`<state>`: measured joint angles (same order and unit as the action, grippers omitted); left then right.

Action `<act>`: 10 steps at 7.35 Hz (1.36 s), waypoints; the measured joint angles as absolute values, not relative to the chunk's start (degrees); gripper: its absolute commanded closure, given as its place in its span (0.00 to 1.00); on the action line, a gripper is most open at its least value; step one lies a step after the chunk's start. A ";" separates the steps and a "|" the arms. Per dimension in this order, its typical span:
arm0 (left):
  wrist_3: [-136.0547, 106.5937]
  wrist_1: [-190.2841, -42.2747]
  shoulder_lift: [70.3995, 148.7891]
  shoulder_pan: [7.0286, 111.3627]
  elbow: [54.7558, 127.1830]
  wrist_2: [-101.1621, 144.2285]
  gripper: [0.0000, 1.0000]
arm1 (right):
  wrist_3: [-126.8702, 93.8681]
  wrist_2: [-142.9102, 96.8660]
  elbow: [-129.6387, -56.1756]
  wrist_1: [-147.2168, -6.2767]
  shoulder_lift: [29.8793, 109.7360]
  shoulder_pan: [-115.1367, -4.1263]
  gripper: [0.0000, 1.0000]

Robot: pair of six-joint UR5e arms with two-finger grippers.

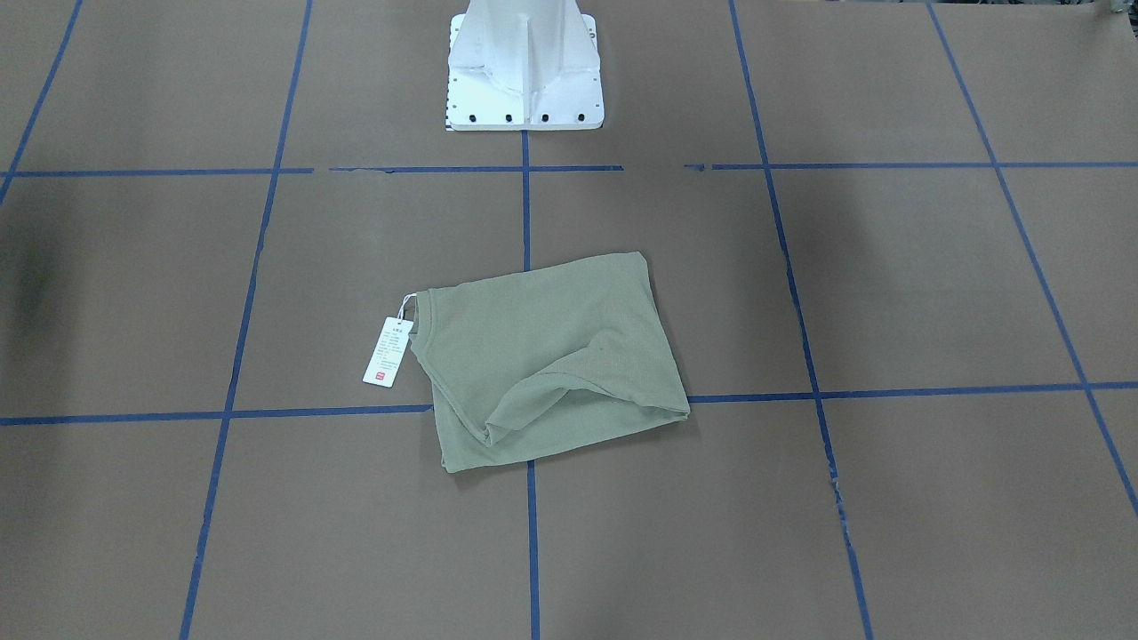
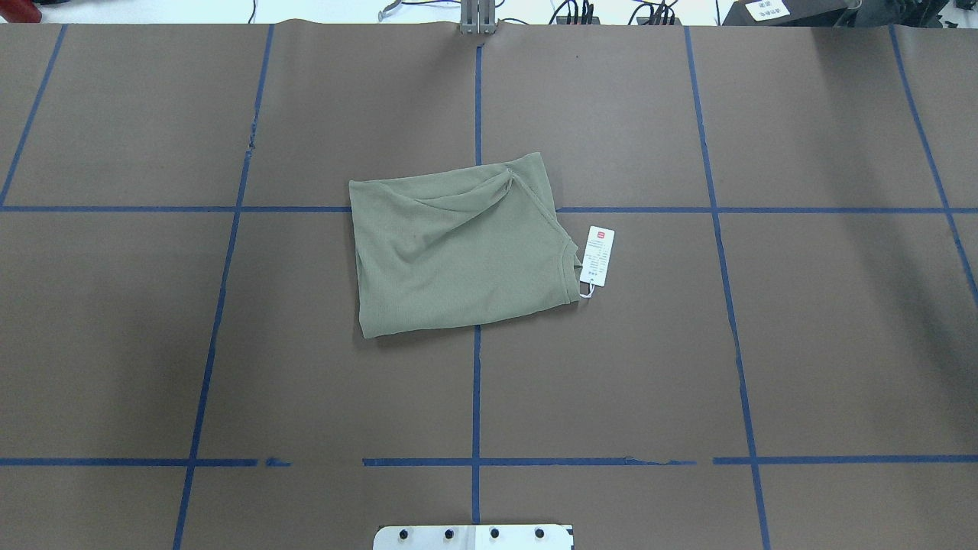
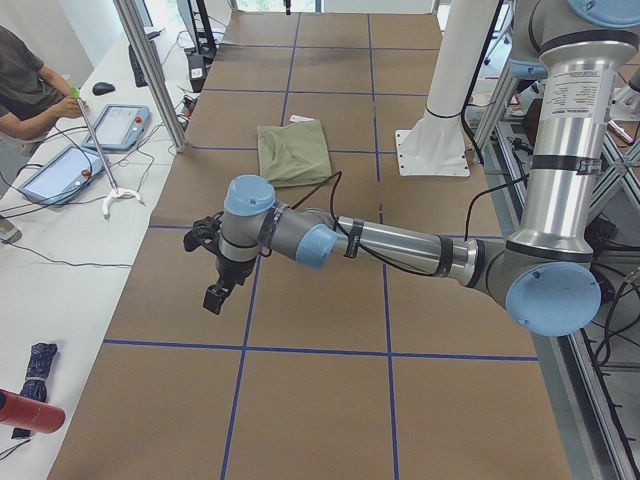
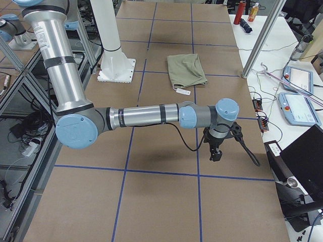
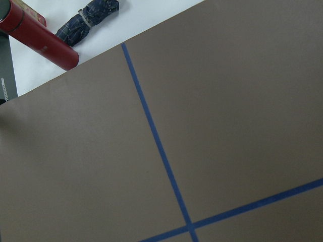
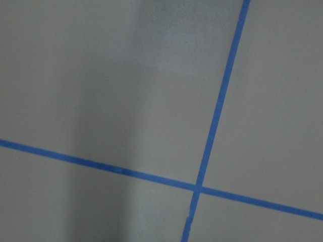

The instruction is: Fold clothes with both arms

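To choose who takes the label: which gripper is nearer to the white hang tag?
Right, probably. The hang tag lies on the shirt's right-arm side, toward the right gripper; the left gripper hangs beyond the shirt's opposite side.

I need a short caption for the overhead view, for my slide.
Folded green shirt on the brown table with blue tape grid, its white tag lying beside the collar.

One shirt (image 2: 458,252); one tag (image 2: 598,257); two arms (image 3: 400,243) (image 4: 146,115)

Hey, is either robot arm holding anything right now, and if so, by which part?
Nothing is held. The folded sage-green shirt lies alone on the brown table; the left gripper and right gripper hang well away.
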<state>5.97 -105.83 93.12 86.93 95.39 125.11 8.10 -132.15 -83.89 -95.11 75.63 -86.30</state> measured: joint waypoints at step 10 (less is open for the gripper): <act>7.01 -94.04 86.46 88.02 95.84 131.70 0.00 | 5.94 -137.14 -90.09 -98.04 85.61 -89.32 0.00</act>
